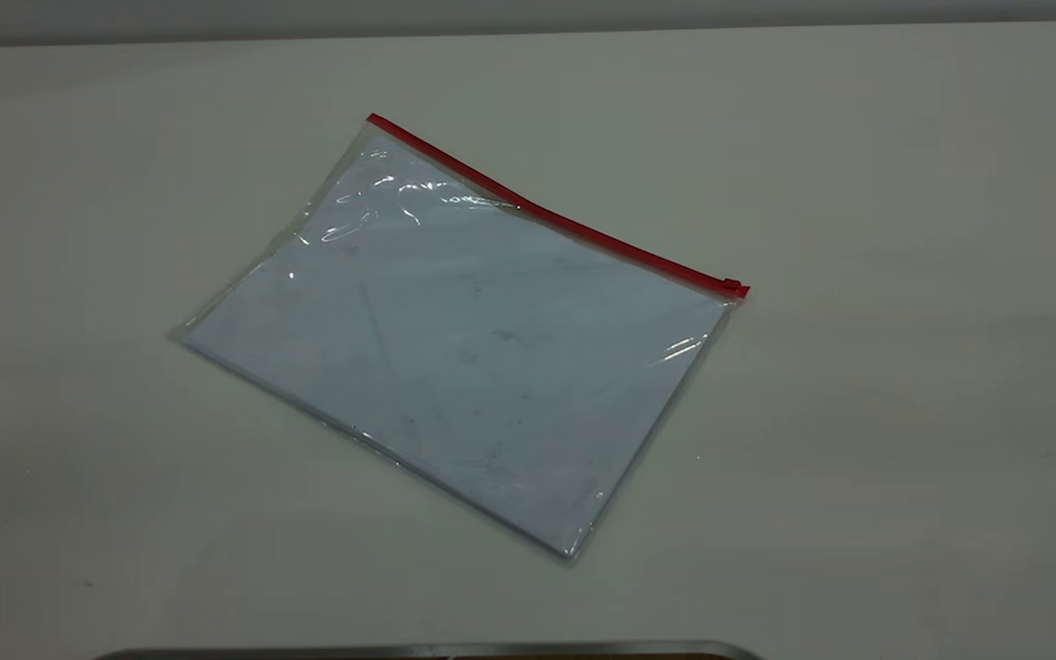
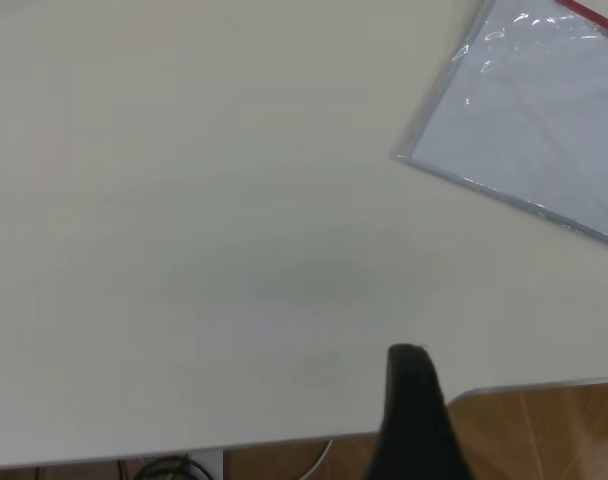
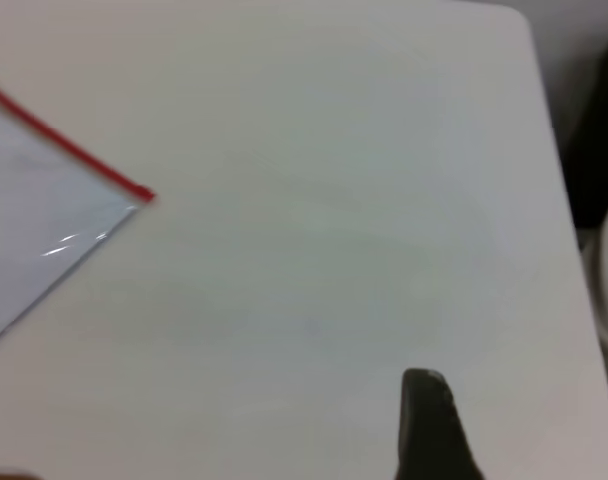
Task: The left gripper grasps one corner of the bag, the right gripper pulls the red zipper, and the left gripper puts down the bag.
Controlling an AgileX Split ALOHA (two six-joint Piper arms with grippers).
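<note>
The bag (image 1: 455, 348) lies flat on the white table, a clear pouch with white paper inside. Its red zipper (image 1: 546, 211) runs along the far long edge, and the small red slider tab (image 1: 731, 285) sits at the right-hand corner of the bag (image 1: 741, 293). No gripper shows in the exterior view. In the left wrist view a dark part of my left gripper (image 2: 409, 400) hangs over the table's edge, far from the bag (image 2: 544, 120). My right gripper (image 3: 424, 410) hovers over bare table, well away from the bag's red-tipped corner (image 3: 144, 195).
The table edge (image 2: 284, 440) runs below my left gripper, with wooden floor and cables beyond it. A dark curved metal rim (image 1: 418, 651) shows at the near edge of the exterior view. Past the table's right side is a dark shape (image 3: 594, 130).
</note>
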